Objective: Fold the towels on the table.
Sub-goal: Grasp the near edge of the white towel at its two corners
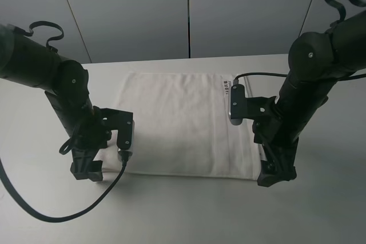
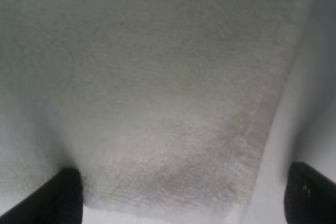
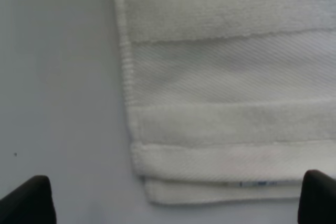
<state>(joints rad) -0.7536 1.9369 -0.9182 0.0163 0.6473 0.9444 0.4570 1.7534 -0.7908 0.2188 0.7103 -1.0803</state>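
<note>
The off-white towel lies flat in the middle of the white table, with a small grey label at its far right corner. My left gripper stands open, low over the towel's near left corner. In the left wrist view the terry towel fills the frame and its corner lies between the dark fingertips of the left gripper. My right gripper is open at the near right corner. The right wrist view shows the towel's woven band and a two-layered corner between the spread tips of the right gripper.
A black cable from the left arm loops over the table near the front left. Grey wall panels stand behind the table's far edge. Bare tabletop surrounds the towel on all sides.
</note>
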